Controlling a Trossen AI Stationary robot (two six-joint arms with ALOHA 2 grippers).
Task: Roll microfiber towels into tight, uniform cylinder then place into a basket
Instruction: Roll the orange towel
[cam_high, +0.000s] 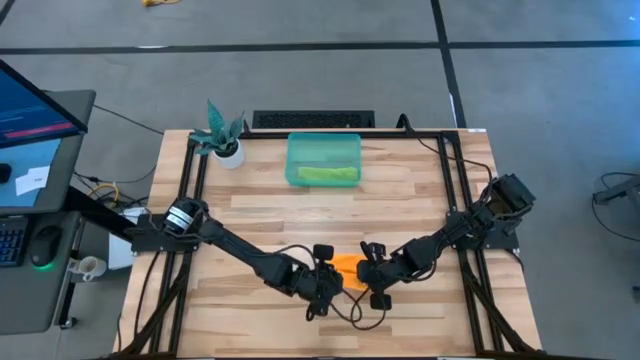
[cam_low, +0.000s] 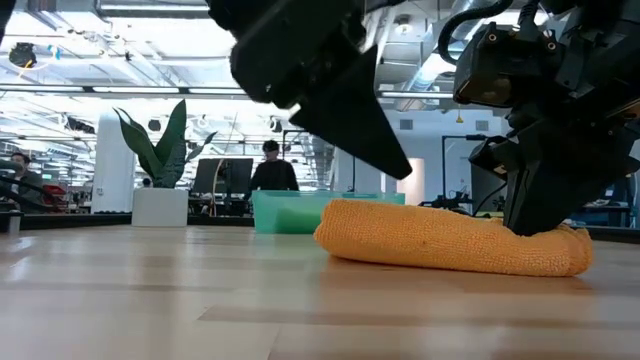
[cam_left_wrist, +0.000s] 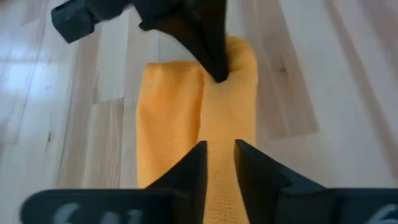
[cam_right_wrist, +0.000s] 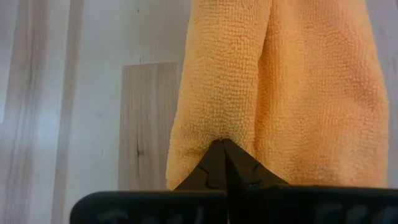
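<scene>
Two towels: orange towel (cam_high: 346, 266) at tabletop (cam_high: 420, 190) 6 o'clock; green towel (cam_high: 326, 174) inside basket (cam_high: 323, 159), 12 o'clock.
Left end effector (cam_left_wrist: 219, 148): slightly spread over orange.
Right end effector (cam_right_wrist: 222, 144): pinching orange edge.
Low view only: person (cam_low: 272, 172) behind.

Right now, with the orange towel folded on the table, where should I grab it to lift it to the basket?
Grip the orange towel across its middle, from above, jaws straddling its narrow width. It lies as a long, low, loosely folded bundle, so an end hold would probably let it unfold. The right gripper pinches one end; the left gripper hovers over the other.
</scene>
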